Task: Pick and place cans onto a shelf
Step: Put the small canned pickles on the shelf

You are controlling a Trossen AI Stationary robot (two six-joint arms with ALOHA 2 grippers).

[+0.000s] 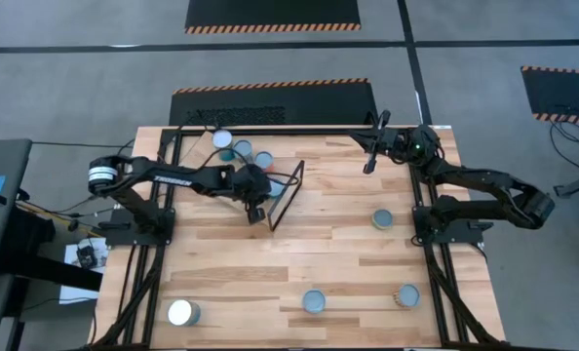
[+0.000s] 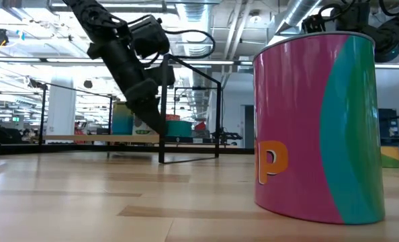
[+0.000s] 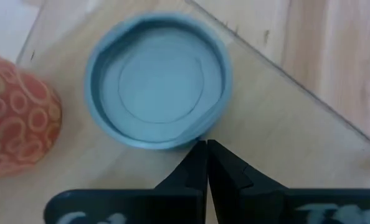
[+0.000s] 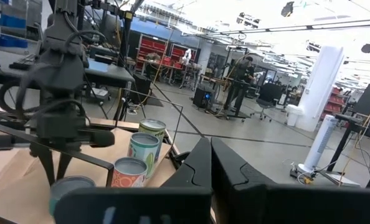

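The shelf (image 1: 282,174) is a tilted light-wood board with a thin black frame, at the table's far left. Four cans (image 1: 243,149) stand on it, three of them in a row. My left gripper (image 1: 256,187) is shut above the shelf, its fingertips (image 3: 207,149) at the rim of a blue-topped can (image 3: 157,81) that stands upright on the board beside an orange patterned can (image 3: 17,115). My right gripper (image 1: 369,162) is shut and empty near the table's far edge, clear of the shelf; its own view shows its shut fingers (image 4: 210,152). My left gripper comes from above with its fingers shut, and their tips stand right at the blue-topped can's rim (image 3: 194,142). I cannot tell whether they touch it. The can stands upright on the shelf board.
Loose cans stand on the planked table: one at mid right (image 1: 382,219), two near the front (image 1: 314,301) (image 1: 406,295), one at the front left (image 1: 182,312). A pink and teal can (image 2: 314,128) fills the low view's foreground. Bare wood lies between shelf and front cans.
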